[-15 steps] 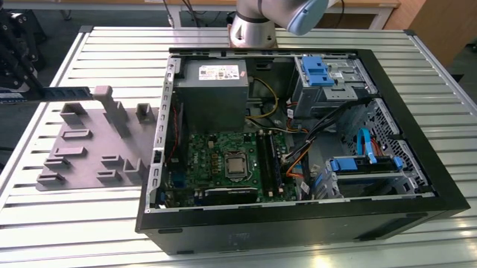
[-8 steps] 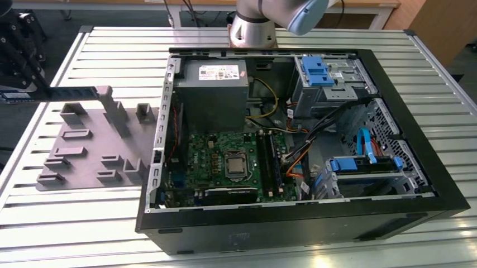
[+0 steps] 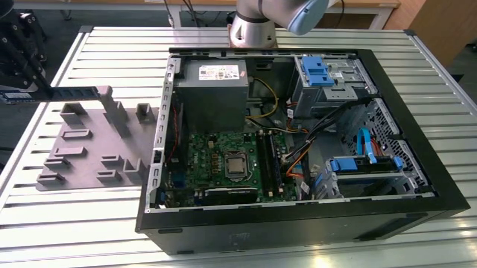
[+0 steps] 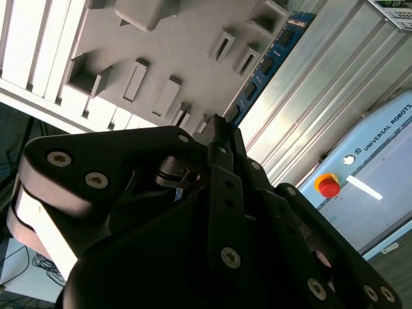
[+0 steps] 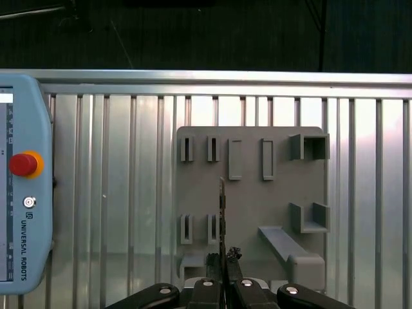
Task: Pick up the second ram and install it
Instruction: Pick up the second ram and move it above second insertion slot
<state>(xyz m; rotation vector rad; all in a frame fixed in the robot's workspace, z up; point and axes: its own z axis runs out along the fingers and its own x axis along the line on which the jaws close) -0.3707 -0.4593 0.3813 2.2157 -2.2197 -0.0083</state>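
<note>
- The dark gripper (image 5: 224, 261) is hanging over the grey moulded plastic tray (image 5: 251, 193). Its fingers (image 5: 233, 257) are pressing together on the second ram (image 5: 222, 212), a long, narrow, blue-green circuit-board stick.
- In the exterior view the second ram (image 3: 56, 92) is lying level in the air, pinched near its middle. One end is reaching towards a tall upright post (image 3: 111, 106) of the tray; I cannot tell whether the two are touching.
- The open black computer case (image 3: 417, 184) is standing on the ribbed metal desk (image 3: 75, 223), well apart from the ram. The large green motherboard (image 3: 216, 151) is lying inside it.
- Risk: with so much of the board overhanging the pinch, a brush against that post could be twisting or tilting it in the fingers.
- Risk: the case wall and the loose dark cables (image 3: 328, 120) are crowding the motherboard, so a tilted ram could be snagging there or meeting its slot crooked.
</note>
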